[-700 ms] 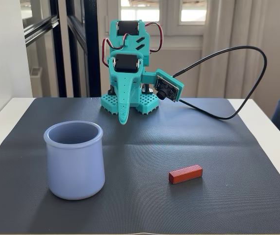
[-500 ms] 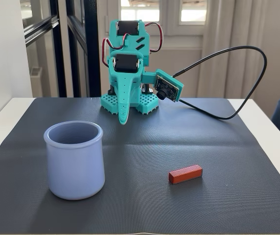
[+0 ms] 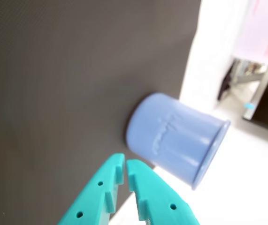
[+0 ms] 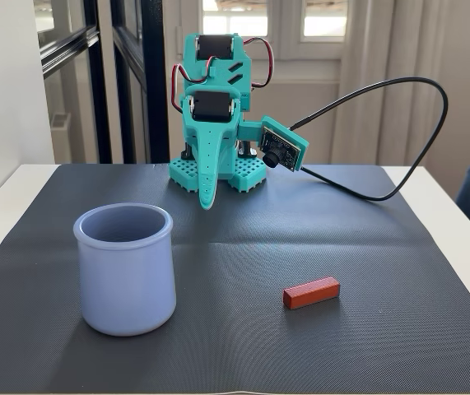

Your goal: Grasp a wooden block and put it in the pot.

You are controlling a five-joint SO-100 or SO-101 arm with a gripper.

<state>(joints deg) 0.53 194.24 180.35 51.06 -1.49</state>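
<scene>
The wooden block lies flat on the dark mat, ungrasped, well right of the upright pot in the fixed view. The pincer hangs folded near the arm's base, closed and empty, likely parked before reaching out.

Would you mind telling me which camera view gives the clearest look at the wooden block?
The fixed view: the wooden block lies whole and unobstructed on the dark mat, to the right of the pot. The wrist view does not show the block at all, only the pot, the mat and the closed claw.
</scene>
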